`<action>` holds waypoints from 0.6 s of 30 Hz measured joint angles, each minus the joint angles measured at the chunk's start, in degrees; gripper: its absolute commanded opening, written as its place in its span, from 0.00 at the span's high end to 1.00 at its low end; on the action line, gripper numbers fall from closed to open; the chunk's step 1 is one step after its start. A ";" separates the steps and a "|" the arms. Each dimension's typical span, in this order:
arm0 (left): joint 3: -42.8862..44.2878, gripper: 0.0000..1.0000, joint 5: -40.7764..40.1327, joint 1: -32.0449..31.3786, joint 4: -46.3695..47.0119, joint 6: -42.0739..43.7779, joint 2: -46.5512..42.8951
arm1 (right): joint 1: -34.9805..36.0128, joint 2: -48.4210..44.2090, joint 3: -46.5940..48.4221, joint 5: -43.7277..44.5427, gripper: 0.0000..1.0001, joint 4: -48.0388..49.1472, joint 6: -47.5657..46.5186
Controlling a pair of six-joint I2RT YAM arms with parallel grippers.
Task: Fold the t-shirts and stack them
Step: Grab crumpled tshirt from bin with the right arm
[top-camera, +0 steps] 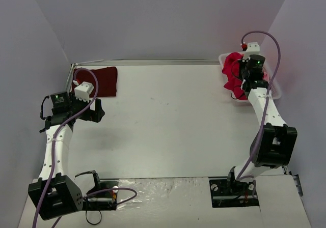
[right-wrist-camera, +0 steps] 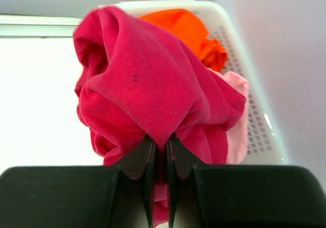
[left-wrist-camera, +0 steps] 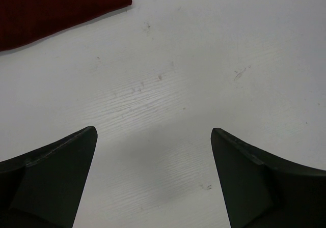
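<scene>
A folded dark maroon t-shirt [top-camera: 100,81] lies flat at the table's far left; its corner shows in the left wrist view [left-wrist-camera: 56,6]. My left gripper [top-camera: 97,111] is open and empty just in front of it, over bare table [left-wrist-camera: 153,136]. My right gripper [right-wrist-camera: 161,142] is shut on a bunched fold of the crimson-red t-shirt [right-wrist-camera: 147,90], which hangs over the white mesh basket [top-camera: 277,91] at the far right [top-camera: 233,75]. An orange shirt [right-wrist-camera: 196,32] and a pale pink shirt [right-wrist-camera: 237,116] lie in the basket behind it.
The white mesh basket wall [right-wrist-camera: 244,70] stands against the right side wall. A metal rail [top-camera: 147,62] runs along the table's far edge. Purple cables loop over both arms.
</scene>
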 measured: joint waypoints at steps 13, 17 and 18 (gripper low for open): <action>0.00 0.06 0.74 0.00 0.04 -0.17 -0.98 | 17.00 -10.12 21.03 -8.48 1.00 -16.37 0.07; 0.00 0.06 0.76 0.11 0.07 -0.20 -1.44 | 18.08 -17.07 24.81 -19.56 1.00 -21.42 0.26; 0.00 0.06 0.76 0.24 0.09 -0.20 -1.49 | 18.03 -18.78 25.03 -22.12 1.00 -22.45 0.20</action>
